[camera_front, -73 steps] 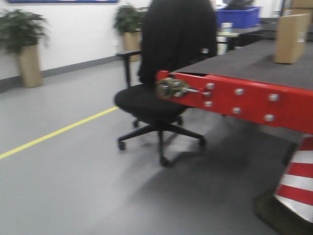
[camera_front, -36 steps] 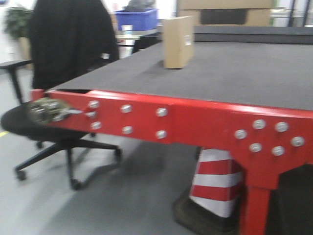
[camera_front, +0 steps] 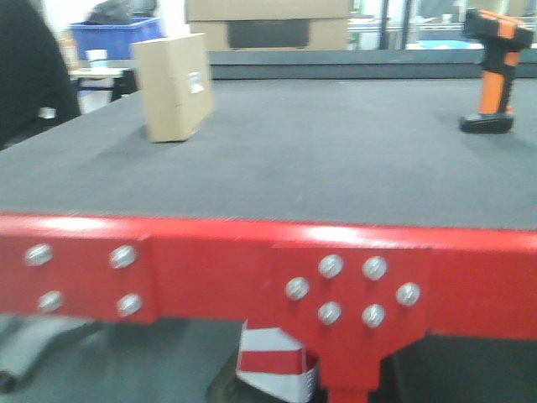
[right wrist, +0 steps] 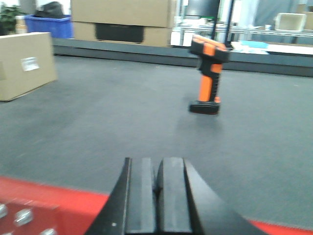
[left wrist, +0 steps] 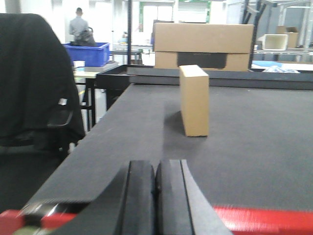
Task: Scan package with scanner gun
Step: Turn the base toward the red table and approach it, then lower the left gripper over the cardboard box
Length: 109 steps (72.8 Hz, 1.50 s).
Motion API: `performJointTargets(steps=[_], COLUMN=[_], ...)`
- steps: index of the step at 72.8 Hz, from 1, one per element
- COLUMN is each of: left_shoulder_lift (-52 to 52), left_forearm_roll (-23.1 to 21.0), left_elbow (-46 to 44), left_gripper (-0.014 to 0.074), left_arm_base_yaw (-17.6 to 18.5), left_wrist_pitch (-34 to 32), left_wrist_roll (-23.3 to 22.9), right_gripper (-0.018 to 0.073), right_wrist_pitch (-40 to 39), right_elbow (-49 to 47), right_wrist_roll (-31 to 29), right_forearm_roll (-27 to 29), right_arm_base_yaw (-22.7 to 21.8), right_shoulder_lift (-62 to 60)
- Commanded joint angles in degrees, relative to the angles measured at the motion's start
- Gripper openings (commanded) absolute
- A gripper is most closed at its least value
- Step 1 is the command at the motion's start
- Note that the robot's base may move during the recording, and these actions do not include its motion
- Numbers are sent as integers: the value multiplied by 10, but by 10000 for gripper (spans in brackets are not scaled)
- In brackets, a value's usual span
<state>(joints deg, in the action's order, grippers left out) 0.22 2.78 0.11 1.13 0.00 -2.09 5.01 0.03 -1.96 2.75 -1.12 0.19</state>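
Grey table (camera_front: pixel 336 168), upright package (camera_front: pixel 172 88), scanner gun (camera_front: pixel 495 71) apart, left tool (left wrist: pixel 156 169), right tool (right wrist: pixel 157 169) (each pinched together)

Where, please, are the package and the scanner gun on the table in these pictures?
package (camera_front: pixel 166 91), exterior front-facing view, on its plain tan front face.
scanner gun (camera_front: pixel 497 88), exterior front-facing view, on its orange handle.
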Motion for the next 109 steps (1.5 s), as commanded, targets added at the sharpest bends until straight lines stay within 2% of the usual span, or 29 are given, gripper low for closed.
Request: performJointTargets(steps=[1,109], left_shoulder_lift=[-2,-2], left_forearm_roll=[0,0], left_elbow=[-1,-1], left_gripper=[-111,-111], left_arm_base_yaw=[2,2], left_wrist_pitch=[-11,-11], left_wrist_roll=[-1,-1], right_gripper=[-168,-168], right_wrist_pitch=[-10,-10], right_elbow=[0,0], right_wrist_roll=[-1,-1], right_forearm_roll=[-3,-3], right_arm_base_yaw=[-3,-3], right_shoulder_lift=[-2,-2])
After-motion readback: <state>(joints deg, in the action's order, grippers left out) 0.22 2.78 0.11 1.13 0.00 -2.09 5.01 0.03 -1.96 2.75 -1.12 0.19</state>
